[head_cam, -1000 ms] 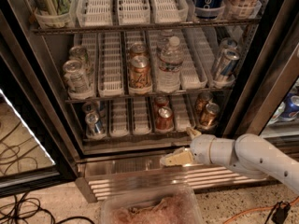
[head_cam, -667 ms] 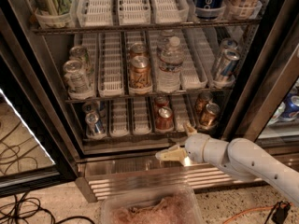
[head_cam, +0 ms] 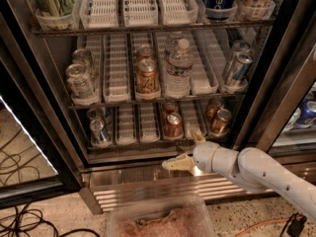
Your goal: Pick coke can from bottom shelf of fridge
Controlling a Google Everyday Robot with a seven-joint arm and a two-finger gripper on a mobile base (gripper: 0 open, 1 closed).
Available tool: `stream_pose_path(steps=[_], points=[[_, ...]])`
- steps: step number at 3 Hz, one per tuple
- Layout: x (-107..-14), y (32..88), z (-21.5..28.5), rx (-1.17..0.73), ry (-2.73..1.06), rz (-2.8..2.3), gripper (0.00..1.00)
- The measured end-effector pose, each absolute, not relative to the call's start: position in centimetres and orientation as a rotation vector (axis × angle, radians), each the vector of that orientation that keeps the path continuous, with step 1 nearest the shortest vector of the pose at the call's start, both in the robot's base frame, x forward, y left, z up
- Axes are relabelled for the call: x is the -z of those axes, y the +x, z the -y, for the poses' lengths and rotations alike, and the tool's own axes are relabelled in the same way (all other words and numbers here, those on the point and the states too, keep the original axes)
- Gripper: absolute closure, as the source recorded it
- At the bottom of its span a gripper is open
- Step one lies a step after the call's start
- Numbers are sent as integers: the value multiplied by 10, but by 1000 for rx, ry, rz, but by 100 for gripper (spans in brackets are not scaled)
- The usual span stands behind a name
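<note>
The fridge (head_cam: 44,102) stands open with wire racks and white lane trays. On the bottom shelf (head_cam: 133,144) the red coke can (head_cam: 173,125) stands in a middle lane, with another can behind it. My gripper (head_cam: 189,150) sits just below and in front of the shelf's front edge, a little right of the coke can. Its two cream fingers are spread apart, one (head_cam: 177,163) pointing left and one (head_cam: 198,137) pointing up. It holds nothing. The white arm (head_cam: 256,172) comes in from the lower right.
Blue-and-silver cans (head_cam: 100,131) stand at the bottom shelf's left, brown-orange cans (head_cam: 220,121) at its right. The rack above holds a water bottle (head_cam: 179,69) and more cans. A ribbed steel base (head_cam: 163,189) and a clear plastic bin (head_cam: 160,218) lie below. Cables (head_cam: 24,221) lie on the floor.
The gripper and arm have moved left along the fridge's base, nearer to the coke can's lane. The cans have not moved.
</note>
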State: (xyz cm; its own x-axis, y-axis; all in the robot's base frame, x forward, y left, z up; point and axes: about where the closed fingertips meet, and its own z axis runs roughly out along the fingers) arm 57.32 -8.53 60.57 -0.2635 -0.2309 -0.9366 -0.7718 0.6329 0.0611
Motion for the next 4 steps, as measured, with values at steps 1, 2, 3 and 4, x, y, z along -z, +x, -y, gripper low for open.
stream_pose_path(steps=[1, 2, 3, 4], points=[[-604, 583, 73, -687, -812, -1767, 0], [-605, 597, 63, -695, -813, -1720, 0], [-599, 609, 49, -709, -822, -1688, 0], [-597, 622, 45, -698, -812, -1667, 0]])
